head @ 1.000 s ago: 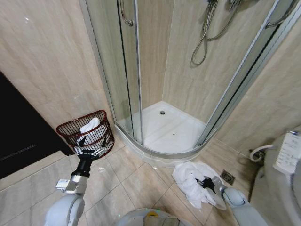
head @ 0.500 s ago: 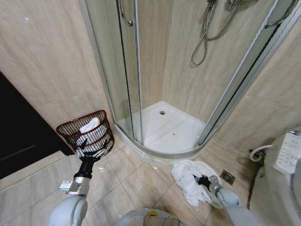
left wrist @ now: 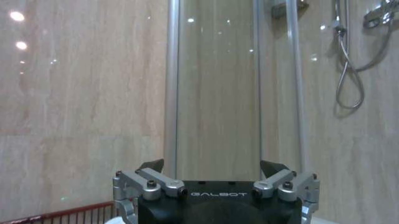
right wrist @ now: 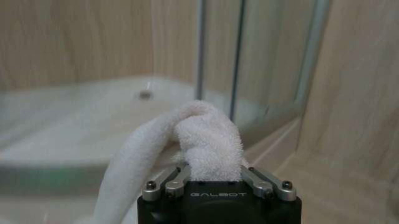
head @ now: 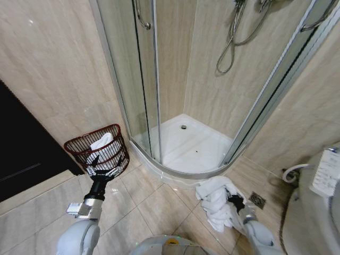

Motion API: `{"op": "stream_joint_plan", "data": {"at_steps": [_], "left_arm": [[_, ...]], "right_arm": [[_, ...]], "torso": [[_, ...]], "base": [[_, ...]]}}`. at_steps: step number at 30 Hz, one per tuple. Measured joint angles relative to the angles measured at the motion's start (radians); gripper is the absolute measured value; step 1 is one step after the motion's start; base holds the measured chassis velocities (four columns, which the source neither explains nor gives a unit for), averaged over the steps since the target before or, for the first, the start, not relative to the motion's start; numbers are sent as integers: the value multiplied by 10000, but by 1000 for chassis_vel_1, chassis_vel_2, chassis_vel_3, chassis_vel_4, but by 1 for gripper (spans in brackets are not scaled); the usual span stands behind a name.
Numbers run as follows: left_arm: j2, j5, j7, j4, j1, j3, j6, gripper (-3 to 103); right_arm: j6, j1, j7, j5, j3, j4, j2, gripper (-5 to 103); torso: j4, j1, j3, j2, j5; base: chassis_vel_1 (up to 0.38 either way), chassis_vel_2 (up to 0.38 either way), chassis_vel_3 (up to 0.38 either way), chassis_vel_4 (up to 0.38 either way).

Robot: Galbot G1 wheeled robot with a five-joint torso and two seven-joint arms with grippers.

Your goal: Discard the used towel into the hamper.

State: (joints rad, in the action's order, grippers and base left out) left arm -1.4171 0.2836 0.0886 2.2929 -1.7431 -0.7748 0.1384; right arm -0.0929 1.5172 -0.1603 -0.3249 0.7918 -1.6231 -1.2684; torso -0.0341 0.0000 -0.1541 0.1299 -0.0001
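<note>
Towel point(head: 217, 204): white terry heap on the floor tiles beside the shower tray's curb, right gripper point(head: 235, 202) buried in its folds. Hamper point(head: 98, 150) sits well apart, against the wall left of the shower door: dark red open-weave basket, slatted, tapering down, another white cloth already inside. Left gripper point(head: 103, 172) hangs just in front of it, jaws spread, holding nothing.

Left wrist view: left gripper's fingers point(left wrist: 153, 176) wide apart, hamper rim point(left wrist: 68, 215) at the corner, glossy beige tile and chrome door rails ahead.

Right wrist view: right gripper point(right wrist: 215, 179) clenched on a thick bunched fold of towel point(right wrist: 206, 142), soft looped pile, long tail drooping aside.

Risks, my read: pinch holds one fold only, so the limp tail could drag on the floor, snag the curb, or slip loose on the long carry. Light wicker could tip if bumped.
</note>
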Motion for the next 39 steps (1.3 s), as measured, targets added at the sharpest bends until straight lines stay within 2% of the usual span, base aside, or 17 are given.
{"op": "stream_joint_plan", "data": {"at_steps": [1,8,10,13,17,18,21,30,33,39], "left_arm": [[0,0,0,0,0,0,0,100],[204,61,-5,306,46,140,-152,100],[227,99,-7,306,55,144,-158,100],[264,168,-9,306,54,145,-159,100],[372,411,-10,286,18,68,-144,100],[372,411,-10,286,18,68,-144,100],[447,496,125,249,12,-19,-173,100],[608,654,304,89,41,-113,-122,100],[656,664,368,-53,82,-113,-49,100],[707,665,429,-286,121,-110,92,100]], "right_arm": [[0,0,0,0,0,0,0,19],[65,1787,99,-416,1388,-3699,-396,19],[159,1938,137,-422,1564,-4147,-460,19],[462,2126,279,-422,1844,-5054,-606,19],[1462,2260,859,-331,2068,-7245,-974,19],[1462,2260,859,-331,2068,-7245,-974,19],[2093,2223,1008,-69,1929,-8316,-1237,19],[2726,1849,1362,1294,963,-8914,-1440,19],[2821,1638,1740,1569,540,-8910,-1353,19],[2990,1363,2096,1689,403,-8864,-1157,19]], "torso": [[0,0,0,0,0],[2,0,1,0,-3],[1,0,1,0,-3],[2,0,1,0,4],[0,0,1,0,1],[0,0,1,0,1],[0,0,1,0,0],[1,0,1,0,2],[1,0,0,0,0],[0,0,0,0,0]], "base": [[0,0,0,0],[0,0,0,0],[0,0,0,0],[0,0,0,0],[0,0,0,0],[0,0,0,0],[0,0,0,0],[0,0,0,0],[40,32,32,33],[60,72,57,57]]}}
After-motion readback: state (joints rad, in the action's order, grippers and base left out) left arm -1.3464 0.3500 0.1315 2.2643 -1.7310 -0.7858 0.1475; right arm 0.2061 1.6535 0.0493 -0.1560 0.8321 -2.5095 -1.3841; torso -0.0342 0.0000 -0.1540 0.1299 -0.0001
